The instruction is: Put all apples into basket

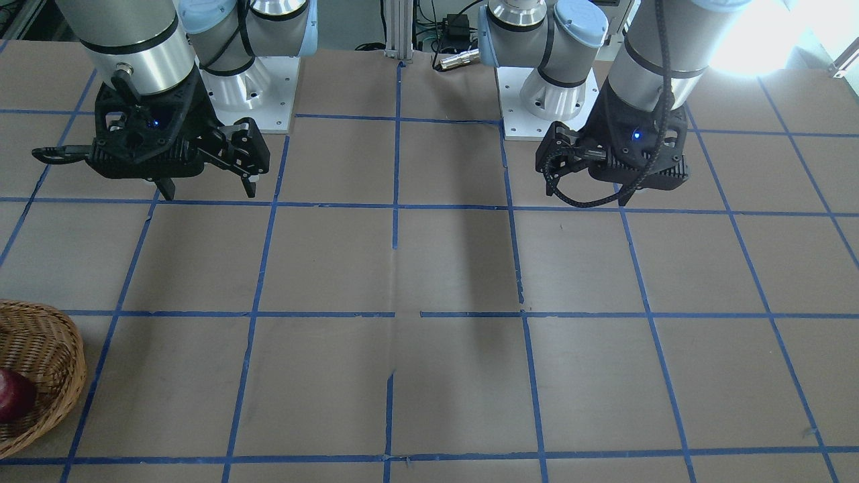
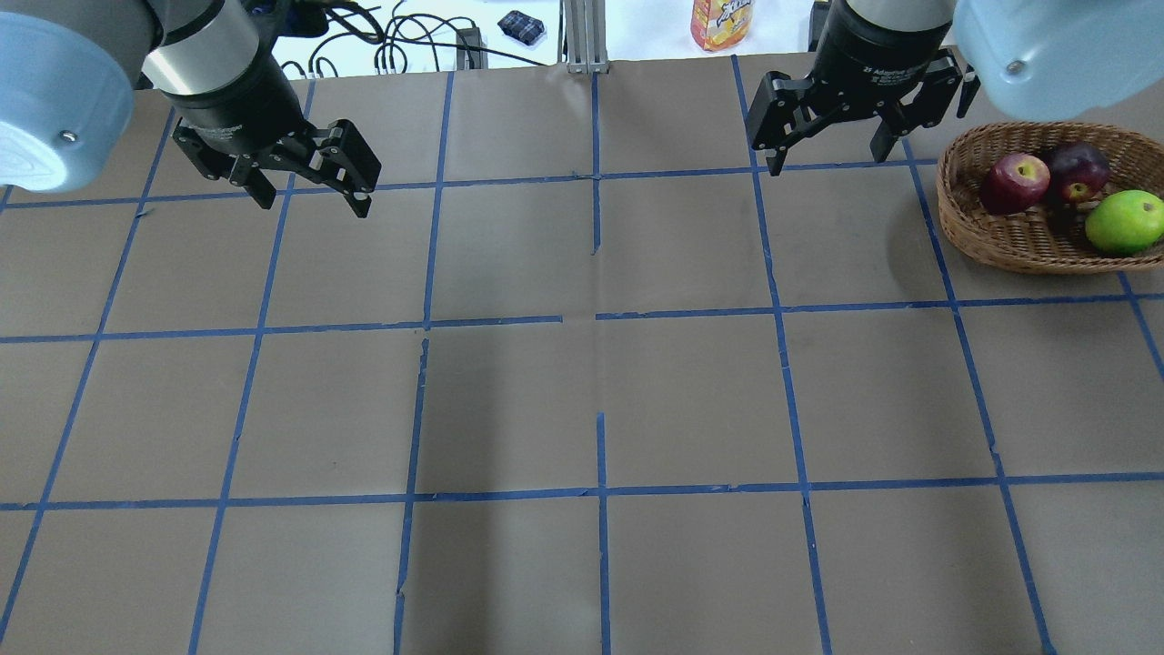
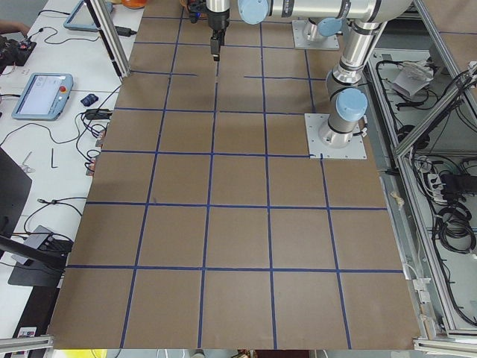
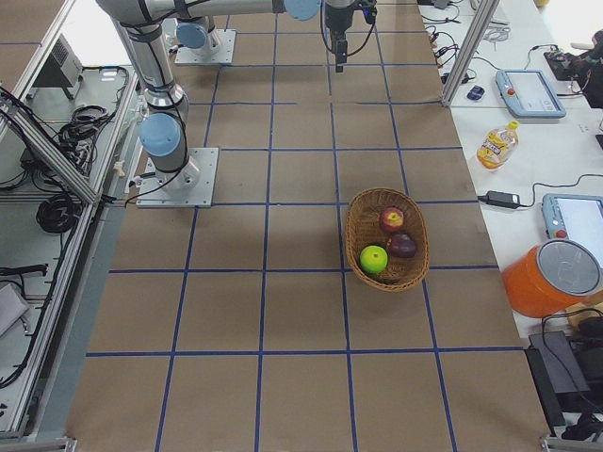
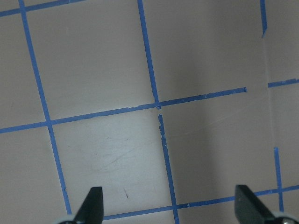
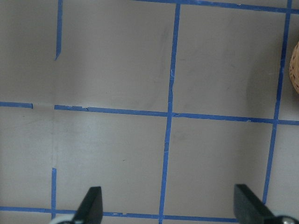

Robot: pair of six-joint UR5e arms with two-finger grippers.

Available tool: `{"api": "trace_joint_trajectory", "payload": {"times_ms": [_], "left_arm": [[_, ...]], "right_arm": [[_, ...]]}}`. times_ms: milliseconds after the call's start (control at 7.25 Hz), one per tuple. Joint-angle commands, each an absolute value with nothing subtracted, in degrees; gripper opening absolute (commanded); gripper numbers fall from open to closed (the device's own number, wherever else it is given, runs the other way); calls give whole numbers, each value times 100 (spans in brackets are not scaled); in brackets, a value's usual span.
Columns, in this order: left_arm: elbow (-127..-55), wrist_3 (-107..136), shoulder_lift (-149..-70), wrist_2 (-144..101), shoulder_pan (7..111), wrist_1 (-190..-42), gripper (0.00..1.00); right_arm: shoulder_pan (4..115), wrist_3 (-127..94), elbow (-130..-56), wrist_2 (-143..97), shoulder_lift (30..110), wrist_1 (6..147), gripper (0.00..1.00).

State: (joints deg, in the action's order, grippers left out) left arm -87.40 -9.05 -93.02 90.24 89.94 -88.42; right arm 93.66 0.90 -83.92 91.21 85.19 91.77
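Note:
The wicker basket (image 2: 1023,250) stands at the table's far right in the overhead view. It holds all three apples: the red apple (image 2: 1014,182), the dark purple apple (image 2: 1078,169) and the green apple (image 2: 1125,221). The exterior right view shows the basket (image 4: 354,226) with the same three apples inside. My right gripper (image 2: 826,162) is open and empty, hanging above the table to the left of the basket. My left gripper (image 2: 314,189) is open and empty over the far left of the table. Both wrist views show spread fingertips (image 5: 93,201) (image 6: 92,200) over bare table.
The brown table is marked with a blue tape grid. A sliver of the basket's rim (image 6: 295,70) shows at the right edge of the right wrist view. An orange bottle (image 2: 721,20), cables and tablets lie beyond the table's far edge.

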Motion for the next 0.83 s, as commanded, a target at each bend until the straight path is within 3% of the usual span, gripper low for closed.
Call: {"api": "trace_joint_trajectory", "payload": {"times_ms": [0, 690], "left_arm": [[-8728, -905, -9299, 9026, 9000, -8842, 100], [-8543, -905, -9325, 9026, 9000, -8965, 100]], "right_arm": [[9404, 79, -8420, 9106, 8630, 9123, 100], [9413, 97, -8561, 9123, 8649, 9114, 100]]}}
